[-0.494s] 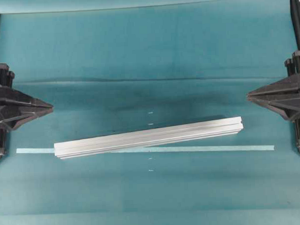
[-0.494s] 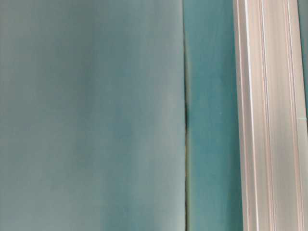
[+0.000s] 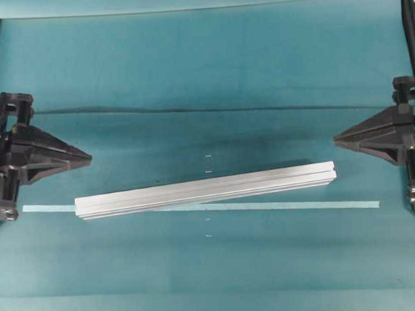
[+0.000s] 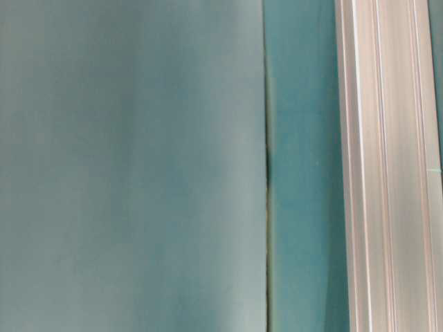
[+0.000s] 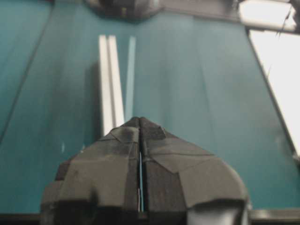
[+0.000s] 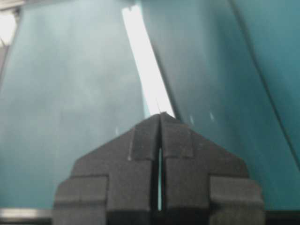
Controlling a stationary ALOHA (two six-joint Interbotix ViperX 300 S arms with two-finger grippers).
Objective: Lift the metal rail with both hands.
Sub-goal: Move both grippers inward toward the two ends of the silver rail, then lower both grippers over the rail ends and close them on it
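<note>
you are looking down on a teal mat (image 3: 191,67) covering the whole table, with a crease across it and a thin pale tape strip (image 3: 298,205) running left to right. the metal rail (image 3: 205,190) lies flat on the mat, slightly slanted, crossing the tape. your left gripper (image 3: 90,158) and right gripper (image 3: 335,140) sit at opposite edges, fingers pressed together, holding nothing, well apart from the rail. only the wrist views show the thin seam between the fingers; the table-level view shows mostly the mat and its crease, with the rail's grooves up close on the right.

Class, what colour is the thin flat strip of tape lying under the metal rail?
Pale mint green tape strip, clearest in the overhead view.
</note>
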